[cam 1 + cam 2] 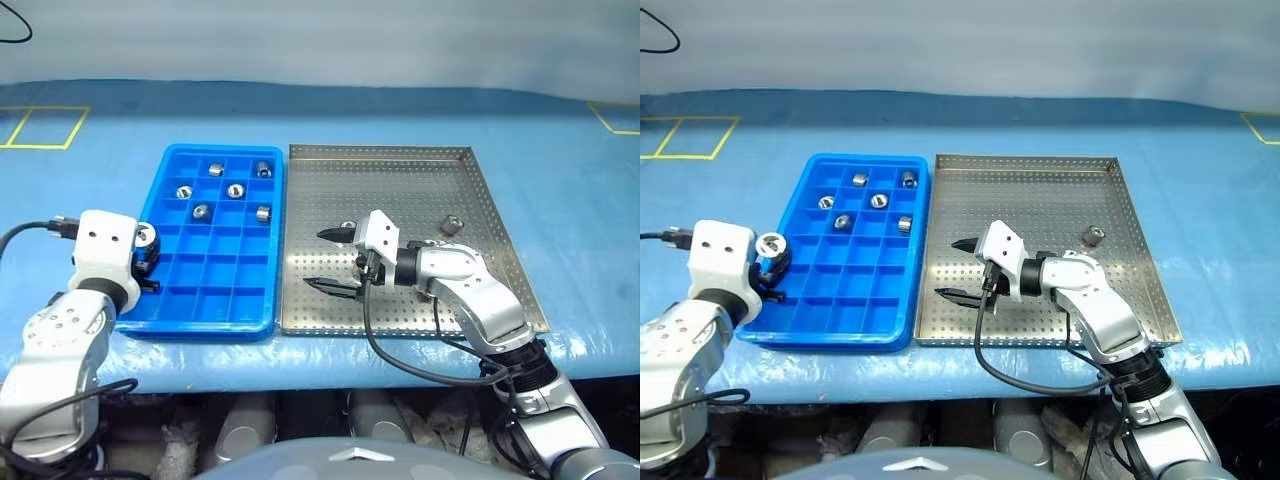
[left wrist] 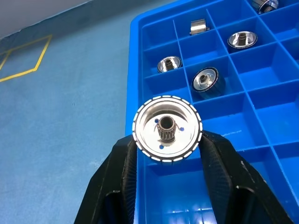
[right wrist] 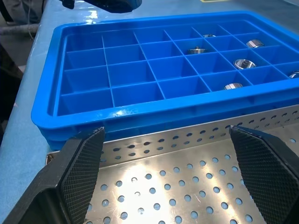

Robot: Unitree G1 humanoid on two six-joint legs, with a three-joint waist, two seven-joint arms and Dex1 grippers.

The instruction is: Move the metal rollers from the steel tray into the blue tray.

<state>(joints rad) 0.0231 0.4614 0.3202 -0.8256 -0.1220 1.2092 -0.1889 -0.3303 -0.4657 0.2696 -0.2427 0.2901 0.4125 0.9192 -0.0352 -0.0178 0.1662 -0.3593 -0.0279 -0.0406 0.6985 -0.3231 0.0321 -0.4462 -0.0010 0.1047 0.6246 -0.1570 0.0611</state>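
Fingers of the left gripper (image 2: pixel 167 154) pinch one roller (image 2: pixel 167 129) over the blue tray (image 1: pixel 170 312)'s left rim, six rollers (image 1: pixel 235 190) already inside; right gripper (image 1: pixel 334 262) spread empty above the steel tray (image 1: pixel 400 180), at least one roller (image 1: pixel 451 225) left.

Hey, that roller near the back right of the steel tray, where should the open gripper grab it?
Grip the roller across its curved sides, coming from above. It stands apart on the steel tray, so the right gripper, open, probably has room.
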